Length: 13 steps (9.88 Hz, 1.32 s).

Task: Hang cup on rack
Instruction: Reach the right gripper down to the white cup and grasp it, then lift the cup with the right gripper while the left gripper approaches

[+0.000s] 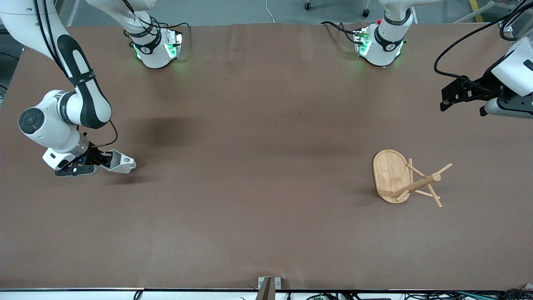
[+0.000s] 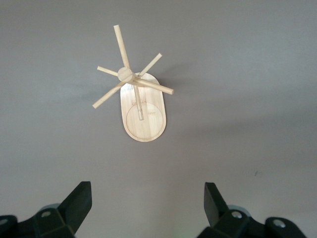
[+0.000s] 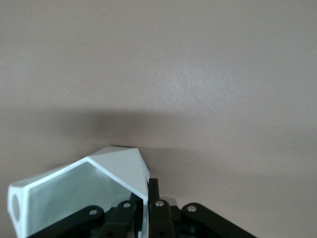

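The white faceted cup [image 1: 123, 163] is at the right arm's end of the table, tipped on its side, low over or on the table; I cannot tell which. My right gripper [image 1: 106, 160] is shut on the cup's wall. In the right wrist view the cup [image 3: 74, 193] has its rim pinched between my right gripper's [image 3: 147, 187] fingers. The bamboo rack [image 1: 391, 175] stands on its oval base toward the left arm's end, with its pegs angled out. My left gripper [image 1: 444, 100] is open and empty, up in the air by the table's edge at the left arm's end. The left wrist view shows the rack [image 2: 143, 111] ahead of the left gripper [image 2: 148, 198].
The brown table [image 1: 258, 166] is bare between the cup and the rack. The two arm bases [image 1: 156, 48] [image 1: 381, 43] stand along the edge farthest from the front camera. A small bracket [image 1: 268, 285] sits at the edge nearest the front camera.
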Motion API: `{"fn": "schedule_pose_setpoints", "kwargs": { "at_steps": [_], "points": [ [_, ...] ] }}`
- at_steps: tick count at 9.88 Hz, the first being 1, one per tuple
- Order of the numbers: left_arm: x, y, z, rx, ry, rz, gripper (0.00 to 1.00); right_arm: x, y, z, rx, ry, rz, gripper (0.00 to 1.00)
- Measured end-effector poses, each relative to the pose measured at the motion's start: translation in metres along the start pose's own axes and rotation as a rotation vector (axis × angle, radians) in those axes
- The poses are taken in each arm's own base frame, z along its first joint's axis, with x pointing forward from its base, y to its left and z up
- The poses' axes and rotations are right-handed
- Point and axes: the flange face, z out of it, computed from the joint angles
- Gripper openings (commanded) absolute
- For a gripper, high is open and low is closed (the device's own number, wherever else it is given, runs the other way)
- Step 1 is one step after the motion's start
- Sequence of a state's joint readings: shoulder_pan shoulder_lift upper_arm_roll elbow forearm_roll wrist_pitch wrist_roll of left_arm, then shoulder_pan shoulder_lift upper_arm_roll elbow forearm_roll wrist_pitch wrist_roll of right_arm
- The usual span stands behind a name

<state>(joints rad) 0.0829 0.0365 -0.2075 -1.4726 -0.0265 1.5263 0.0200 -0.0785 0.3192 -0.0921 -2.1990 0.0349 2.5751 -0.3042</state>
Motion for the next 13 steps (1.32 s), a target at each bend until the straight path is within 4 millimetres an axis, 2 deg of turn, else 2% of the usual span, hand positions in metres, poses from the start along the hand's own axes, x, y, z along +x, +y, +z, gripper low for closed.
{"fn": "schedule_pose_setpoints", "kwargs": {
  "at_steps": [3,4,6,7,8,9,11,13],
  "points": [
    [0.006,0.017,0.008,-0.025,-0.008,0.029,1.0,0.005,-0.009,-0.006,0.044,-0.081,0.001,0.01],
    [0.008,0.019,0.013,-0.036,-0.013,0.031,1.0,0.021,-0.016,-0.03,0.113,-0.118,0.035,0.0],
    [0.014,0.022,0.022,-0.072,-0.022,0.031,1.0,0.063,-0.032,-0.131,0.232,-0.137,0.029,0.0],
    [0.016,0.023,0.026,-0.086,-0.025,0.031,1.0,0.071,-0.042,-0.167,0.272,-0.132,0.014,0.0],
    [0.018,0.024,0.028,-0.09,-0.027,0.033,1.0,0.073,-0.059,-0.179,0.344,-0.138,0.015,0.0],
    [0.018,0.028,0.028,-0.092,-0.027,0.04,1.0,0.075,-0.081,-0.176,0.445,-0.154,0.023,0.0],
    [0.017,0.058,0.03,-0.094,-0.033,0.093,1.0,0.083,-0.139,-0.169,0.648,-0.161,0.029,0.0],
    [0.019,0.089,0.043,-0.1,-0.059,0.148,1.0,0.093,-0.207,-0.162,0.898,-0.158,0.071,0.0]
  ]
}}
